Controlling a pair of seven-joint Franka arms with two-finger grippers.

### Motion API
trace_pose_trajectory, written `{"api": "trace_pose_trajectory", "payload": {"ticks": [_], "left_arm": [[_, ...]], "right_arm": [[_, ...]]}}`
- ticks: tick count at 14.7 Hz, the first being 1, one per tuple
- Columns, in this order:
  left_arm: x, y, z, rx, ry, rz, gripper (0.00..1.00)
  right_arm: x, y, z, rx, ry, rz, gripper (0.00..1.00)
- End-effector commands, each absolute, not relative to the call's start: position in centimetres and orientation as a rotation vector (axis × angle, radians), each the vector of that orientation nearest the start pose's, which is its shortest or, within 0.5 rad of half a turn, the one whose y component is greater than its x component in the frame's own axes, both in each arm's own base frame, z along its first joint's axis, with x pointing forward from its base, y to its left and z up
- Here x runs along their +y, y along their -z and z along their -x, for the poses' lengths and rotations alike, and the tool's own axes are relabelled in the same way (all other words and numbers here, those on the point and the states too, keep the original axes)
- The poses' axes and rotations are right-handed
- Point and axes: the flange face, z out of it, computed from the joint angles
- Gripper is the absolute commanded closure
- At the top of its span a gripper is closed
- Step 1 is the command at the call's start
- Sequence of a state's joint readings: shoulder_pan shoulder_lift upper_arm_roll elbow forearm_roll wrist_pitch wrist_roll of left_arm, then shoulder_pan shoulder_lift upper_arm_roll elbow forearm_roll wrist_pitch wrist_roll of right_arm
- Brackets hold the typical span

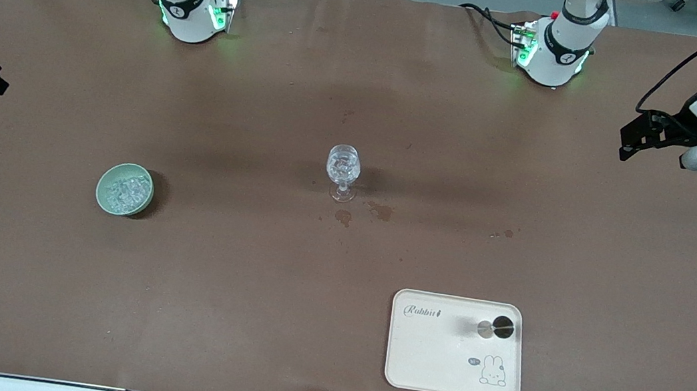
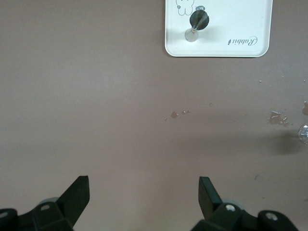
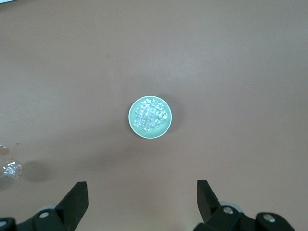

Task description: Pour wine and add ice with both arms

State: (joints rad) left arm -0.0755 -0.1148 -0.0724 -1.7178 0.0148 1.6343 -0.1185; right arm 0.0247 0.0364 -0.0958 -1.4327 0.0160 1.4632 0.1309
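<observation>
With both hands wide and empty, the left hand [image 2: 144,197] should be lowered squarely over the jigger [image 1: 495,327] upright on the tray [image 1: 433,368], the right hand [image 3: 142,198] over the ice [image 3: 149,116]

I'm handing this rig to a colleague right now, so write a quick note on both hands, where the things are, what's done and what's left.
Left hand: open, empty, up over bare table at the left arm's end.
Right hand: open, empty, high over the green bowl.
Ice fills that bowl, toward the right arm's end.
Stemmed glass stands mid-table; whether it holds ice I cannot tell.
Jigger stands upright on the white tray, nearer the front camera.
Spill stains sit beside the glass.
Progress is unclear; check the glass first.
</observation>
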Motion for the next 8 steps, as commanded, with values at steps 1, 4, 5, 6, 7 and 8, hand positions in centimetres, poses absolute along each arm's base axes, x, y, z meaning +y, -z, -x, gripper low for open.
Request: {"api": "trace_pose_trajectory", "payload": {"ticks": [1,4,5,6,7,8], "left_arm": [[-7.34,-63.13,-52.41,0.043,0.031,3.127,0.0],[-7.33,-63.19,-52.45,0.029,0.032,3.125,0.0],[-7.33,-63.19,-52.45,0.029,0.032,3.125,0.0],[-7.25,-63.11,-52.51,0.031,0.029,3.125,0.0],[-7.28,-63.03,-52.5,0.029,0.027,3.128,0.0],[-7.2,-63.03,-52.51,0.026,0.026,3.128,0.0]], "right_arm": [[-3.63,-66.22,-54.71,0.291,-0.018,3.093,0.0],[-3.63,-66.21,-54.69,0.282,-0.02,3.094,0.0],[-3.63,-66.21,-54.69,0.282,-0.02,3.094,0.0],[-3.46,-66.21,-54.7,0.277,-0.02,3.095,0.0],[-3.46,-66.21,-54.7,0.277,-0.02,3.095,0.0],[-3.54,-66.21,-54.7,0.277,-0.02,3.095,0.0]]}}
